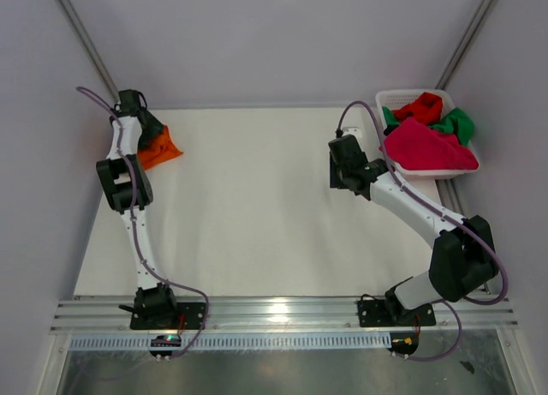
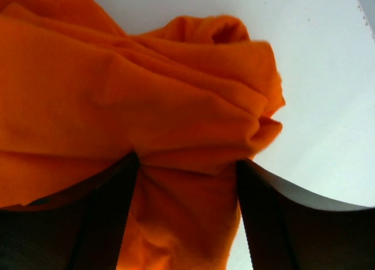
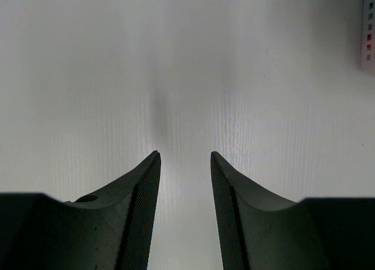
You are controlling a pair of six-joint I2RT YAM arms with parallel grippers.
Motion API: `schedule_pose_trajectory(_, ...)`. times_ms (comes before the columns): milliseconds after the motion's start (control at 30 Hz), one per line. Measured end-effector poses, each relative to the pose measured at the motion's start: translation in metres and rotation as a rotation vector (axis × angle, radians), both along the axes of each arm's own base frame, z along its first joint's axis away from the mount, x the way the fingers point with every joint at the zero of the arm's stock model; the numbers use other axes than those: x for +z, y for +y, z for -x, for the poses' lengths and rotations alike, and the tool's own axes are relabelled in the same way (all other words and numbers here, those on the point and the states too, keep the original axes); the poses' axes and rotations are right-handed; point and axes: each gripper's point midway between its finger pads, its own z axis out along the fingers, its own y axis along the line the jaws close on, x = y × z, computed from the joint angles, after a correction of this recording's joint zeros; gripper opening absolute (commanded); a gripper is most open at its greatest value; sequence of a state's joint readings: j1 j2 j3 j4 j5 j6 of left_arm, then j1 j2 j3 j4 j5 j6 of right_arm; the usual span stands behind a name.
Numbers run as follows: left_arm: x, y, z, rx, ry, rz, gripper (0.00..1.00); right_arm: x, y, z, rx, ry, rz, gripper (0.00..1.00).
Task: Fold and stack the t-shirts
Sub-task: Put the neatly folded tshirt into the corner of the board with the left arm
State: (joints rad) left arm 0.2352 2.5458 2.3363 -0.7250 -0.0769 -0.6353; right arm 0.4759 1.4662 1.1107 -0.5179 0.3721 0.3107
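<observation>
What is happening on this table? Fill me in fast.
The left gripper has its fingers around a bunched orange t-shirt at the table's far left. The right gripper hangs open and empty over bare table beside the white basket, which holds pink, red and green shirts, unfolded.

White table [image 1: 257, 206] between plain pale grey walls [image 1: 274, 35].

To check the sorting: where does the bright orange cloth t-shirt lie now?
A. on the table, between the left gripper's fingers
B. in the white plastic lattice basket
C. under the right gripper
A: the bright orange cloth t-shirt lies bunched on the table, between the fingers of the left gripper.
</observation>
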Motion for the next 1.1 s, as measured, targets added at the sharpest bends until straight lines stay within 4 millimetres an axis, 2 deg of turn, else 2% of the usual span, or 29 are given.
schedule_pose_trajectory(33, -0.009, -0.001, 0.001, 0.002, 0.015, 0.009, 0.69, 0.0, 0.0, 0.0, -0.002, 0.0, -0.002, 0.44)
schedule_pose_trajectory(367, -0.009, -0.018, 0.01, -0.045, 0.03, 0.059, 0.68, 0.006, 0.004, -0.004, -0.019, -0.017, -0.033, 0.44)
schedule_pose_trajectory(733, -0.014, -0.065, 0.04, -0.193, 0.132, 0.028, 0.66, 0.013, 0.01, -0.008, -0.019, -0.035, -0.07, 0.44)
schedule_pose_trajectory(1100, -0.017, -0.063, 0.053, -0.206, 0.192, -0.04, 0.66, 0.021, 0.008, -0.002, -0.023, -0.06, -0.088, 0.44)
